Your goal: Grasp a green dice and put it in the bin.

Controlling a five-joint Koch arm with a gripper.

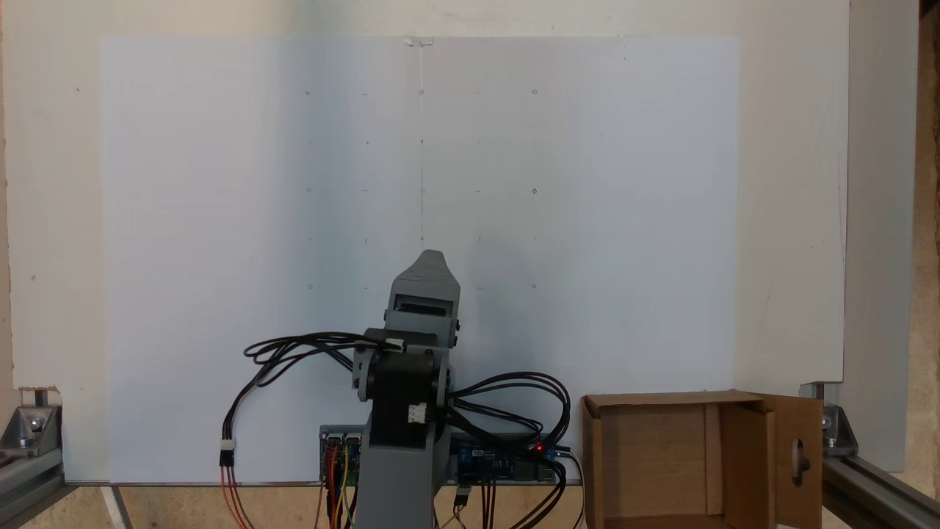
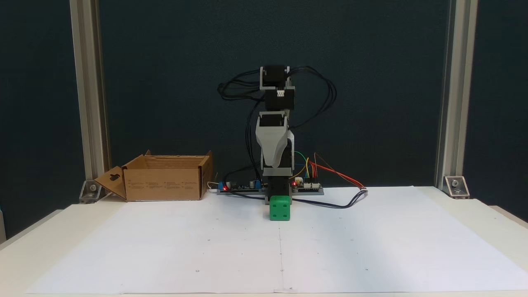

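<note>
Green dice (image 2: 279, 208) sits on the white paper of the worktop (image 2: 165, 247), directly before my base. My fingers (image 2: 274, 159) hang above it; their opening cannot be told. Procedure: spread, descend straddling two flat faces, clamp. Bin (image 2: 165, 183) waits at nine o'clock in that fixed view.

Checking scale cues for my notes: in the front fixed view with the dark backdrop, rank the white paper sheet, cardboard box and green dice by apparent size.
1. White paper sheet, largest.
2. Cardboard box.
3. Green dice, smallest, though nearer the camera than the box.
</note>
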